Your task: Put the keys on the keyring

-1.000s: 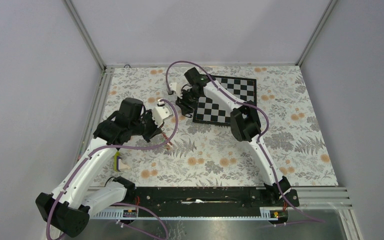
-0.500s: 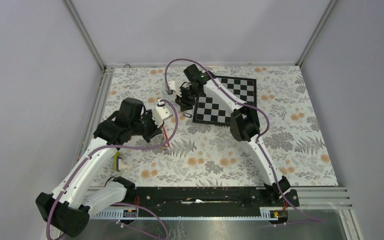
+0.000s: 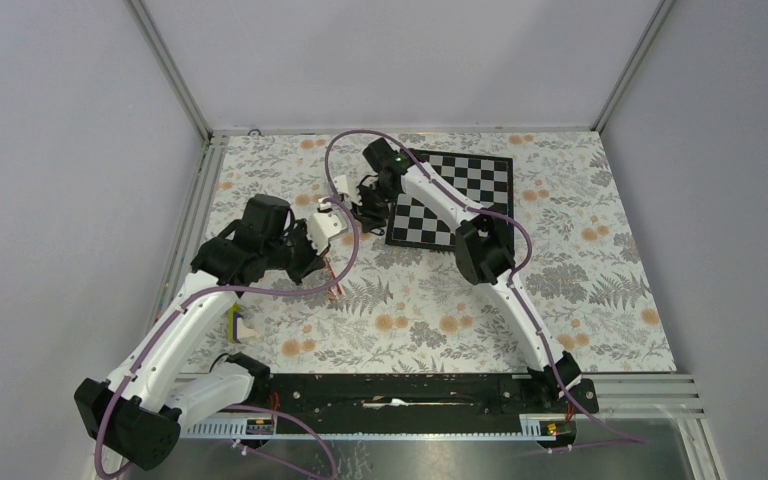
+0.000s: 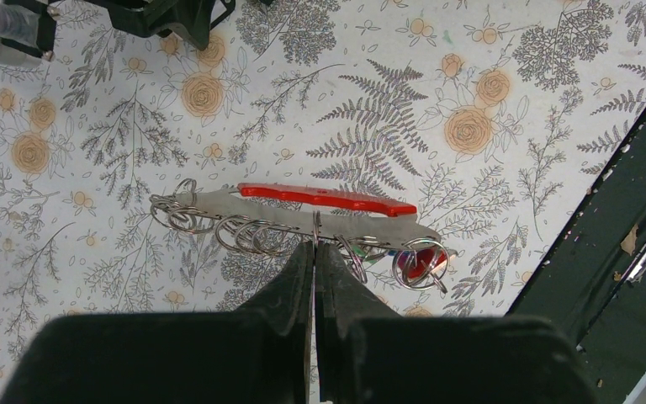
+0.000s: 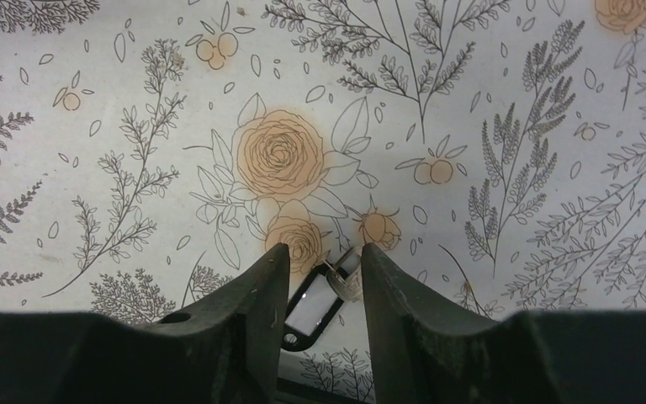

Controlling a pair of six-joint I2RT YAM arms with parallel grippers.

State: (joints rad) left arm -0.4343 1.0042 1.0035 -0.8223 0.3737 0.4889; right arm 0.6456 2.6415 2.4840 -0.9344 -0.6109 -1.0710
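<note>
Black fingers of the left gripper are pressed together, and a thin wire loop of the keyring is pinched at their tips. The keyring is seen as a grey bar lying crosswise just beyond the fingertips, with a red strip along its far edge and a row of wire rings strung along its near edge. A red tag is carried at the bar's right end, ringed by wire. The bar is held clear of the flowered cloth. A black rail is seen past the cloth's edge at the right of that view. The right gripper is spread, pointed down at the cloth farther back on the table, and a dark-framed tag with a white label is framed between its two fingers, a small metal piece attached at its far end. Contact between the fingers and this tag cannot be judged. From above, the two grippers are seen near each other in the left half of the table, the right one just beside the near left corner of a chessboard. A yellow-and-white block is partly hidden beside the left arm, well apart from both grippers.
</note>
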